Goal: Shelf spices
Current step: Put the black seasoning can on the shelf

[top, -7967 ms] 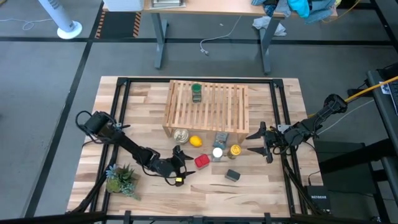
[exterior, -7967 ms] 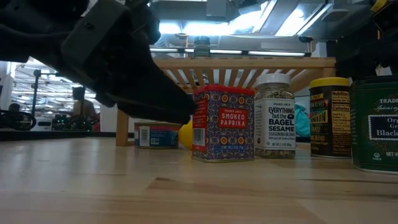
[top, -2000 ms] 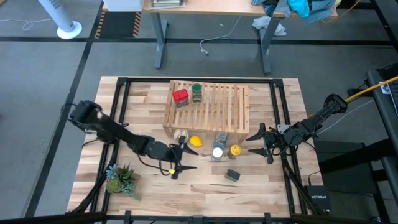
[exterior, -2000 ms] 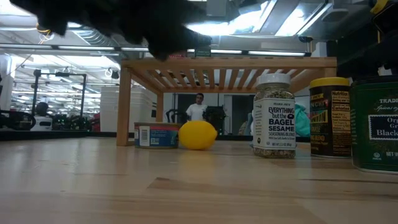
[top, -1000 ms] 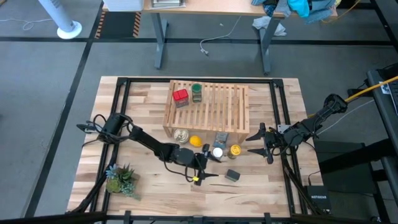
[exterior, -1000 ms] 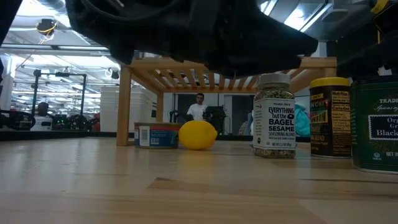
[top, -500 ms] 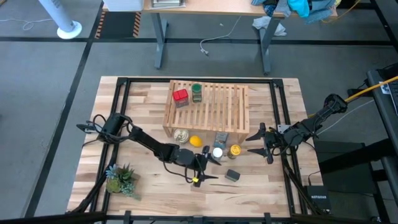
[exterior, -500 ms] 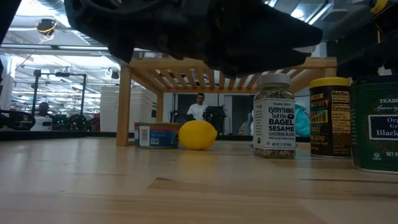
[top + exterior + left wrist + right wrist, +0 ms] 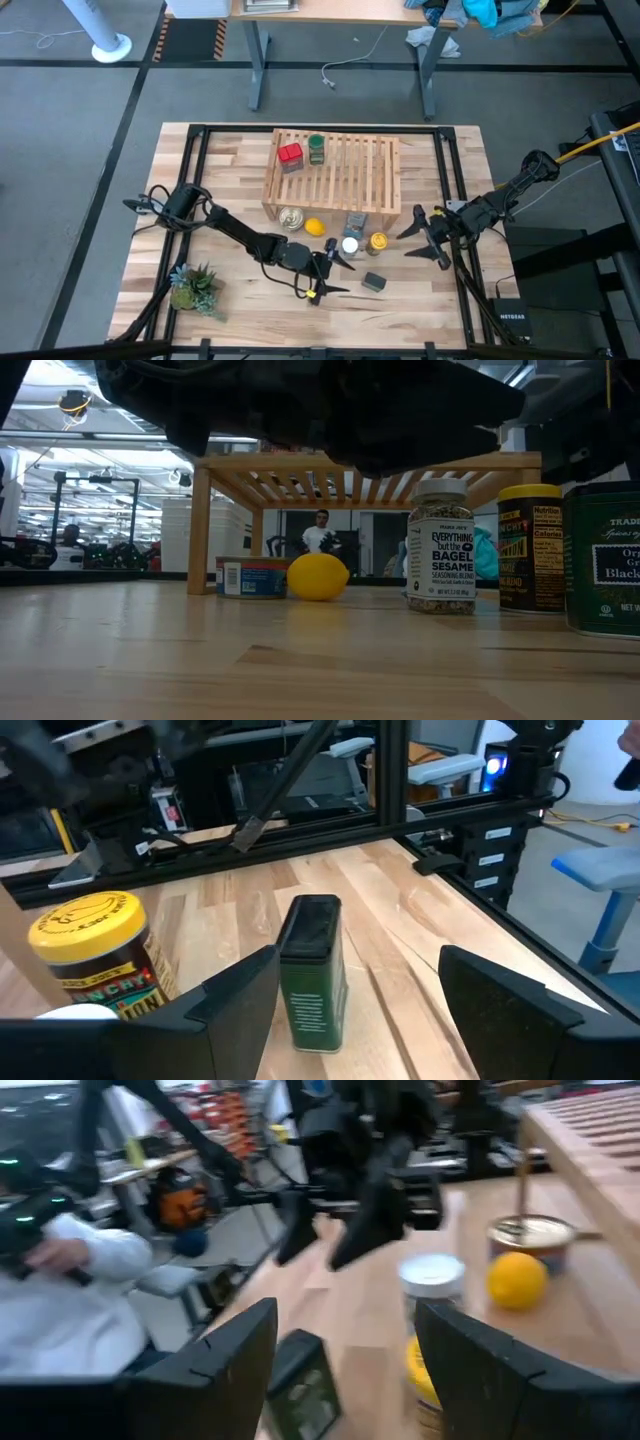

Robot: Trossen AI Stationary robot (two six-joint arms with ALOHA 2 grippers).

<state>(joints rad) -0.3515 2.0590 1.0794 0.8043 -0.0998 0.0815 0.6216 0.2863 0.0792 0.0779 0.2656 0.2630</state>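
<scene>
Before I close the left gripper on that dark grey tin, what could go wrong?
The open left gripper faces the upright dark grey rectangular tin; a skewed approach could tip it. The yellow-lidded jar stands close beside the tin, so one finger might clip it. The right gripper, open near these jars, could crowd the lift.

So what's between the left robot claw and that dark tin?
Nothing but bare wood. The left gripper is open, pointed at the dark tin, with only tabletop between them in the left wrist view.
</scene>
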